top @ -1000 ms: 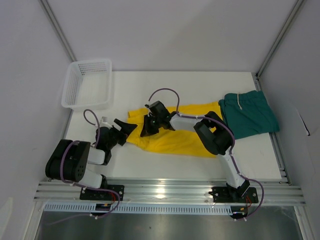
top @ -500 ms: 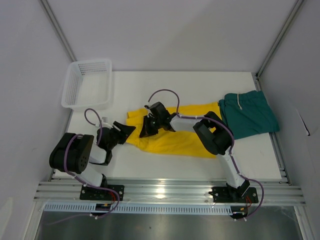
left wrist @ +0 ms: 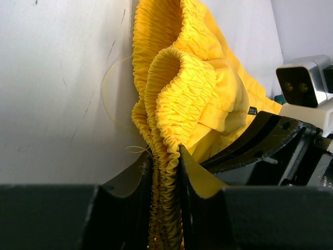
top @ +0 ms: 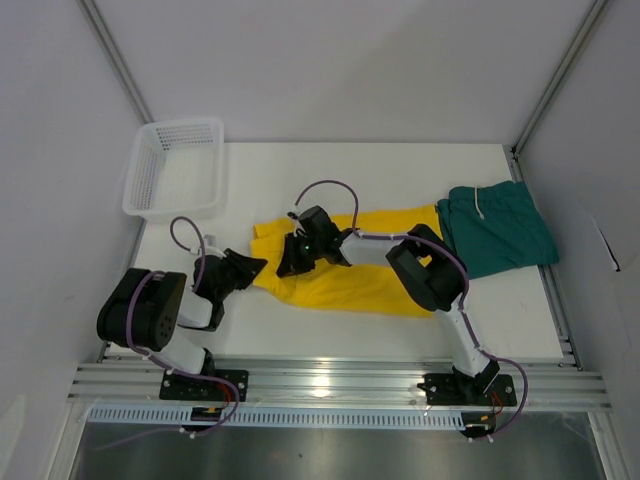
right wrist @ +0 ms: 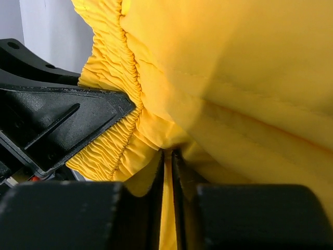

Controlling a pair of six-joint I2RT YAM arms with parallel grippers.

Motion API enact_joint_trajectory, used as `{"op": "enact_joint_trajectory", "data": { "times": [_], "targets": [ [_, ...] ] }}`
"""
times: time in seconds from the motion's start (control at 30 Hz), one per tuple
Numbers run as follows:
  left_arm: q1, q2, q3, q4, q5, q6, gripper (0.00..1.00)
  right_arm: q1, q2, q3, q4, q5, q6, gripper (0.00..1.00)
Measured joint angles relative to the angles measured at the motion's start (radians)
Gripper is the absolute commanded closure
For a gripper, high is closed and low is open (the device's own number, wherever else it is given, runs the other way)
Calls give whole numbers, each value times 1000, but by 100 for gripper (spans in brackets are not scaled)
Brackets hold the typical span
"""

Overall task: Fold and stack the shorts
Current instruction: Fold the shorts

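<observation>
Yellow shorts (top: 350, 265) spread flat across the middle of the white table (top: 400, 170), elastic waistband (left wrist: 174, 99) at the end nearest the white mesh basket (top: 175, 165). Left gripper (top: 247, 268) clamped on that gathered waistband, ruched elastic pinched between the two black fingers (left wrist: 130, 192). Right gripper (top: 292, 262) just beside it, farther from the basket, closed on a thin fold of the same yellow cloth. Teal-green shorts (top: 500, 230) with white drawstring (top: 480, 205) lying folded flat at the table edge farthest from the basket, touching the yellow pair.
</observation>
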Motion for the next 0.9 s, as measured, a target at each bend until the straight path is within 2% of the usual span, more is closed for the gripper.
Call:
{"op": "enact_joint_trajectory", "data": {
  "times": [0.1, 0.2, 0.43, 0.53, 0.63, 0.73, 0.77, 0.8, 0.87, 0.9],
  "targets": [
    [-5, -55, 6, -77, -11, 26, 98, 8, -23, -7, -21, 17, -2, 72],
    [-11, -137, 26, -198, -36, 58, 100, 8, -64, -25, -79, 55, -8, 66],
    [-16, -353, 152, -591, -169, 161, 100, -31, -232, -100, -203, 170, -43, 55],
    [-16, -383, 203, -707, -213, 194, 100, -51, -284, -109, -238, 215, -59, 49],
    [-16, -405, 255, -828, -252, 236, 100, -69, -314, -117, -258, 251, -74, 50],
    [-16, -423, 299, -918, -275, 280, 100, -80, -318, -133, -266, 235, -80, 59],
    [-16, -427, 312, -943, -280, 294, 100, -87, -317, -141, -270, 216, -81, 59],
    [-16, -435, 330, -971, -286, 314, 100, -94, -314, -146, -270, 189, -80, 82],
    [-16, -449, 356, -1013, -295, 345, 100, -108, -301, -146, -269, 115, -89, 100],
    [-16, -456, 370, -1033, -299, 361, 100, -114, -294, -146, -271, 87, -90, 100]
  ]
}}
